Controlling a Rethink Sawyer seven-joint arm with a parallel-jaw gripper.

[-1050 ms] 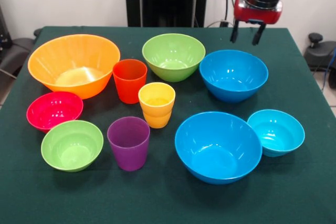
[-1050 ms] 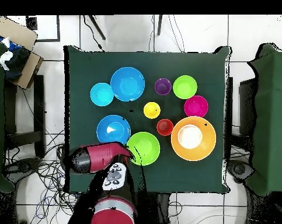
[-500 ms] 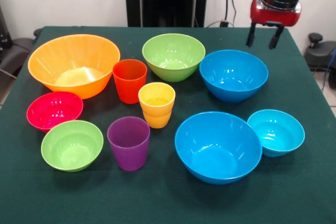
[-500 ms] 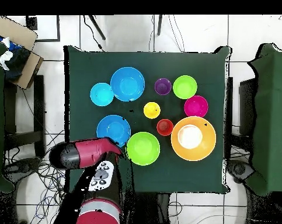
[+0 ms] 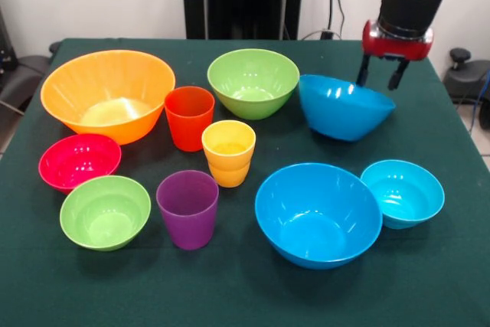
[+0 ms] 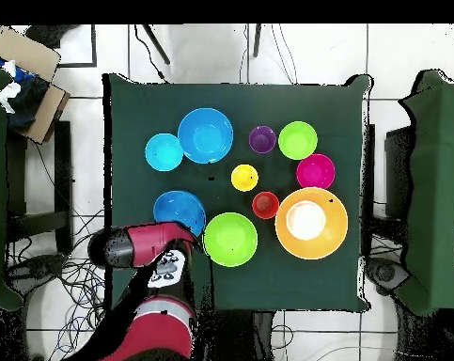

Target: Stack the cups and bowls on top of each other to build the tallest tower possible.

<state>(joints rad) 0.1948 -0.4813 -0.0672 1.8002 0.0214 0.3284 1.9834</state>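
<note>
- Seven bowls: one huge orange-yellow bowl (image 5: 107, 93); two large blue bowls, one tilted (image 5: 343, 107) and one level (image 5: 318, 214) at its 6 o'clock; one medium green bowl (image 5: 253, 82); one small light-blue bowl (image 5: 403, 192); one small green bowl (image 5: 105, 211); one small pink-red bowl (image 5: 79, 161).
- Three cups: one orange-red cup (image 5: 189, 117), one yellow cup (image 5: 228, 152), one purple cup (image 5: 187, 207).

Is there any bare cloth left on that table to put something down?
Yes: the near strip in front of the small green bowl, purple cup and big blue bowl, and the far strip behind the orange bowl. The middle is crowded around the yellow cup, and the gripper tips another blue bowl.
</note>
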